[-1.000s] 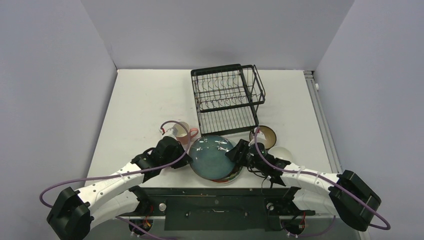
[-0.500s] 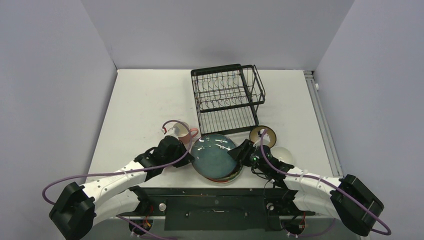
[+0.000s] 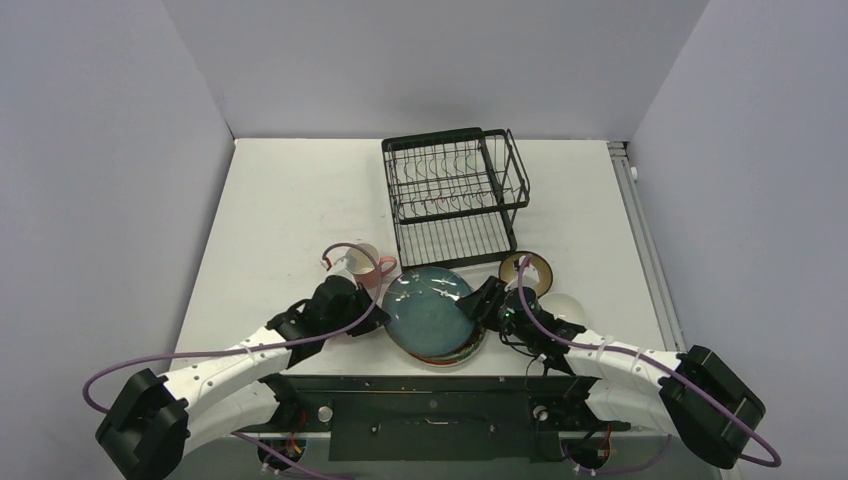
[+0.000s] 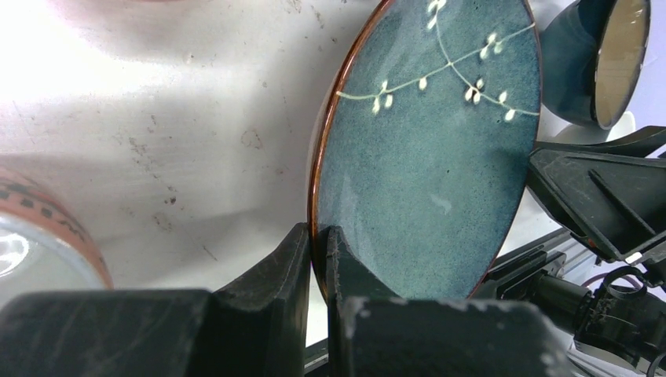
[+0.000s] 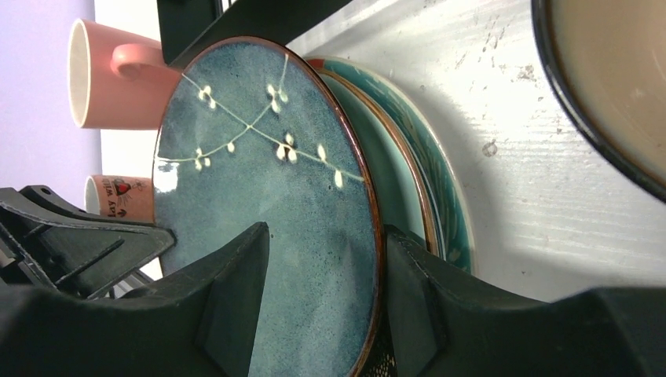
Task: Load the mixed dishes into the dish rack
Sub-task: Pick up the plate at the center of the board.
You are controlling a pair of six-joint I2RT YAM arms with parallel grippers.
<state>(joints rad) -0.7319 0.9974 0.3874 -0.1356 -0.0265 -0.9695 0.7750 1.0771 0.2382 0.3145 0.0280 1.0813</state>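
The left tool (image 4: 318, 250) is clamped on the left rim of the teal plate (image 4: 432, 157), one finger on the face and one on the underside. The right tool (image 5: 323, 255) is partly open across the opposite rim. One finger (image 5: 236, 290) lies over the plate's face and the other is behind its edge; I cannot tell whether either touches it.

The plate sits at an angle above the stack (image 5: 444, 212) of other plates, at the middle of the counter's (image 3: 290, 210) near edge. A light green plate is next beneath it. I cannot tell whether the two touch.

Left of the stack, just beyond the left tool, stand the pink mug (image 3: 378, 268) and a second, patterned pink mug (image 4: 47, 236). To the stack's right are the brown bowl (image 3: 527, 270) and, nearer the near edge, the white bowl (image 3: 563, 305). The rack (image 3: 455, 195) stands past the stack toward the far edge, with nothing in it.
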